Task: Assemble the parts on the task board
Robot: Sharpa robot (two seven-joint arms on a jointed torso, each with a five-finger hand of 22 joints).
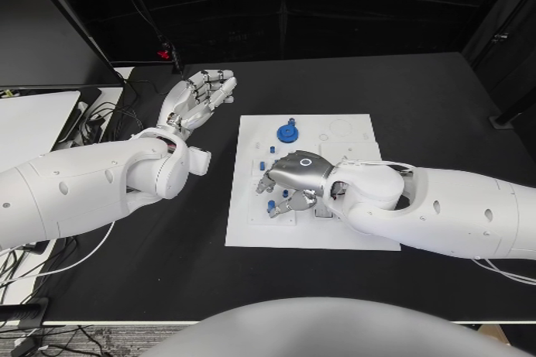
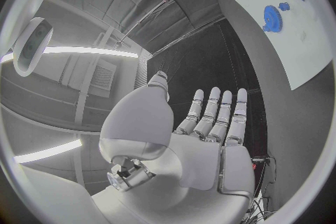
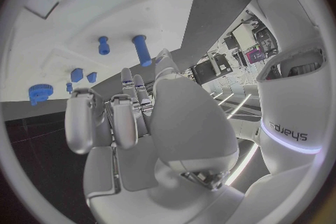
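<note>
**Right hand over board's lower half; left hand idle on bench**

The board (image 1: 313, 237) lies at the centre of the head view on the black bench (image 1: 435, 101), its long side running up and down the frame.

A blue gear (image 1: 288, 132) sits in the board's upper left part, with a small blue knob just above it. Smaller blue parts lie along the board's left side: one (image 1: 269, 149) just below the gear and one (image 1: 262, 165) further down. Another blue part (image 1: 272, 206) shows at the lower left of the right hand, close to its fingertips; whether they touch it I cannot tell.

The right hand (image 1: 297, 179) is at the middle of the head view, over the board's lower half, back of the hand up, fingers curled downward toward the board. In the right wrist view the hand (image 3: 133, 123) has its fingers bent, with no part seen between them; two blue pegs (image 3: 142, 50) and several smaller blue pieces lie on the white board beyond the fingertips. Whether the hand grips anything under the palm cannot be told.

The left hand (image 1: 197, 100) is at the upper left of the head view, over the bare bench, well apart from the board's left edge. Its fingers are stretched out and slightly spread, holding nothing. The left wrist view confirms this: the hand (image 2: 210, 140) has straight fingers (image 2: 225, 115) side by side, palm empty, with the gear (image 2: 271, 17) on the board at the upper right of that frame.
</note>
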